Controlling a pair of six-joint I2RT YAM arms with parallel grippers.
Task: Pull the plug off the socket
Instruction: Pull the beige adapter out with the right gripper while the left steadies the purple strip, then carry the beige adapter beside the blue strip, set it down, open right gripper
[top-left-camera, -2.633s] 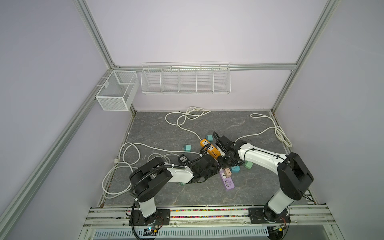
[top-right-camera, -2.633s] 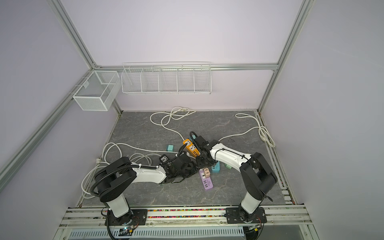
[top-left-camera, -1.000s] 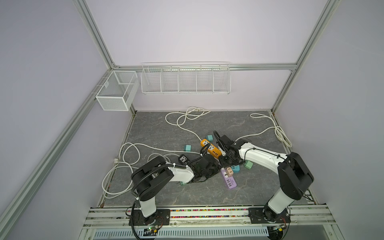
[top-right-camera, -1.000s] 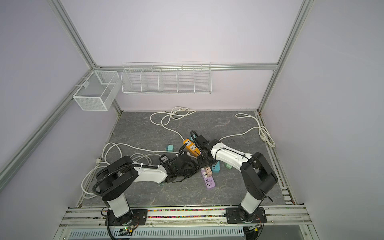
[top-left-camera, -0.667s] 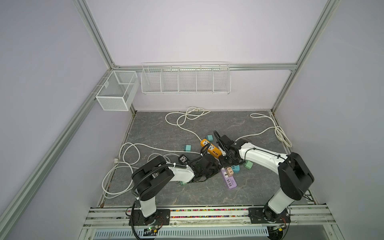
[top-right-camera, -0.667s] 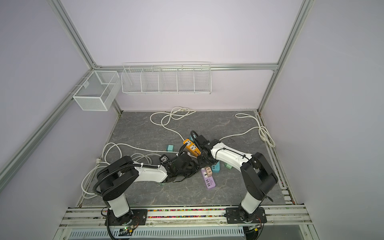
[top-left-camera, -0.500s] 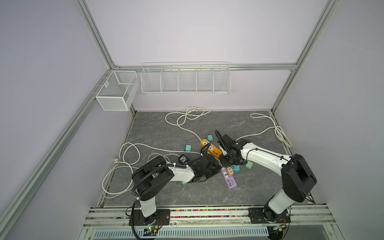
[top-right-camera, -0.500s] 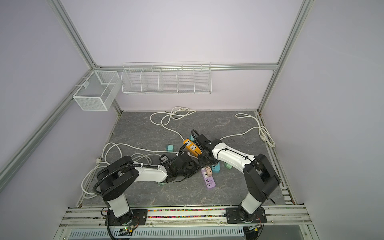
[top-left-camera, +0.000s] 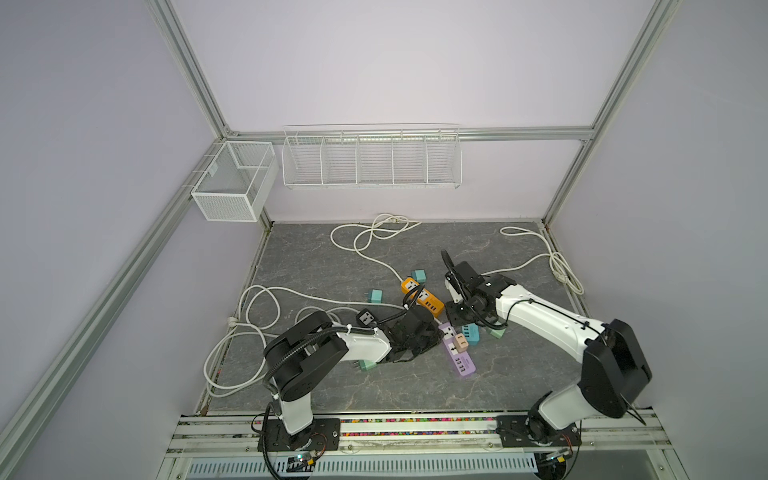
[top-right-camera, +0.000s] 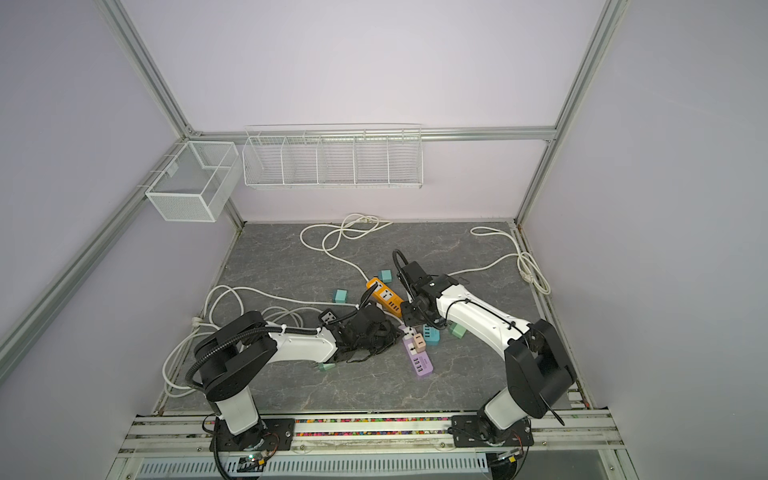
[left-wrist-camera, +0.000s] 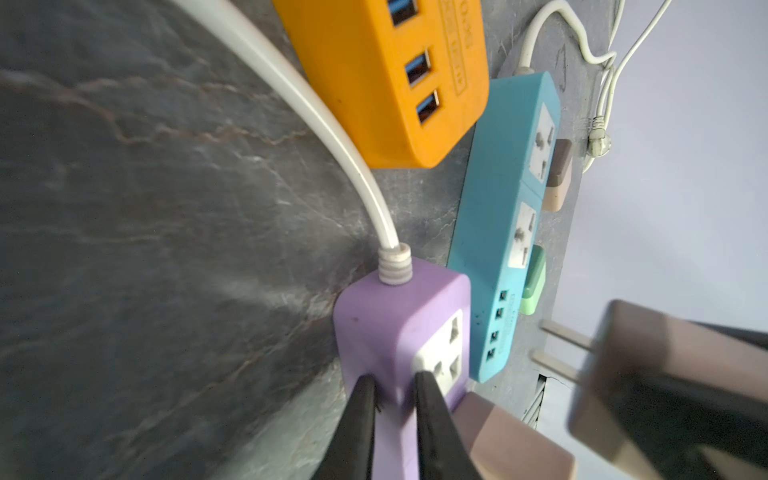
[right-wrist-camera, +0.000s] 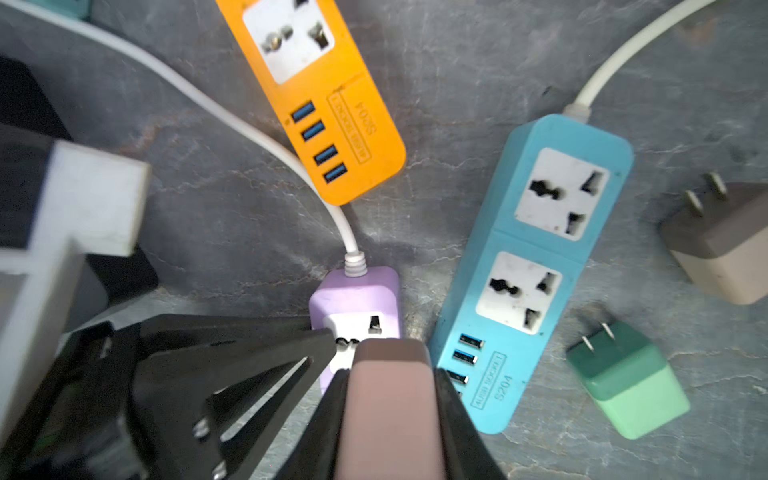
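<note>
While the purple power strip (left-wrist-camera: 399, 332) is being gripped near its cord end by the left gripper (left-wrist-camera: 392, 386), clamped tight on its edge, the brown plug (left-wrist-camera: 665, 386) is being held just above by the right gripper (right-wrist-camera: 388, 374), squeezed tight around it, prongs out and seemingly clear of the socket (left-wrist-camera: 440, 353).

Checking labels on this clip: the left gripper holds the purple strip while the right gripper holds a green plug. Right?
Not green: the right gripper holds a brownish-pink plug, as the right wrist view shows. The left gripper does hold the purple strip.
</note>
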